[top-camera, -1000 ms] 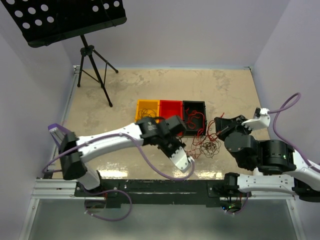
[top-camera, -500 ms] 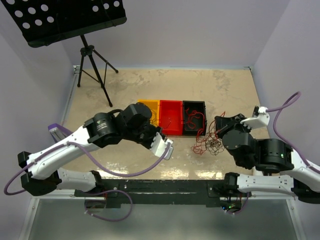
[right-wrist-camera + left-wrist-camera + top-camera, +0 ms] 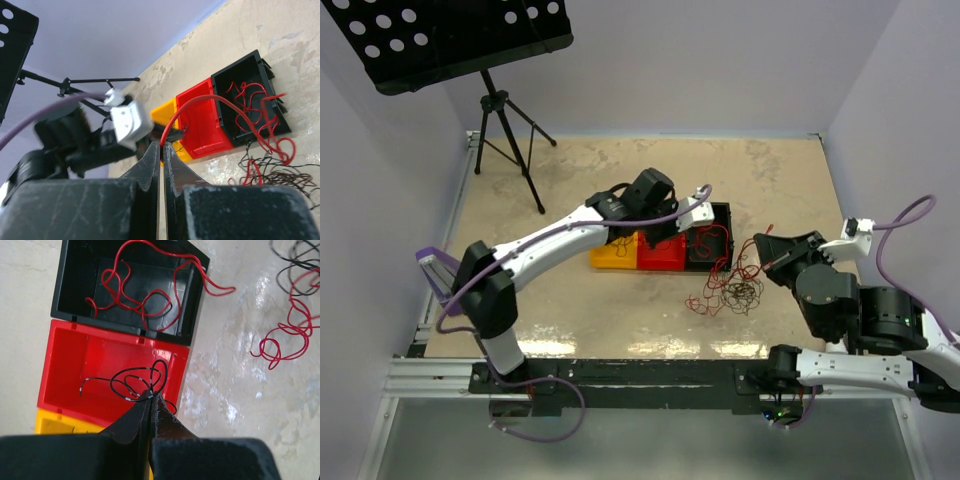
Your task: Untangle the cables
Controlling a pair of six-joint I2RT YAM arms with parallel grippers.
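My left gripper (image 3: 151, 395) is shut on a thin black cable (image 3: 131, 377) with white marks, whose loops hang over the red bin (image 3: 75, 360). In the top view the left gripper (image 3: 665, 232) hovers above the row of bins. My right gripper (image 3: 161, 144) is shut on a red cable (image 3: 200, 100) that arches up and runs down toward the black bin (image 3: 235, 64). A tangle of red and dark cables (image 3: 730, 290) lies on the table between the bins and the right gripper (image 3: 760, 248). More red cables (image 3: 125, 290) lie curled inside the black bin (image 3: 80, 285).
A yellow bin (image 3: 612, 255) adjoins the red one on the left. A black music stand (image 3: 450, 35) on a tripod (image 3: 505, 130) stands at the back left. White walls close the table's sides and back.
The left arm pulled away from the tangle toward the left, then swung out over the bins with the black cable. The right gripper stayed by the tangle, holding the red cable.
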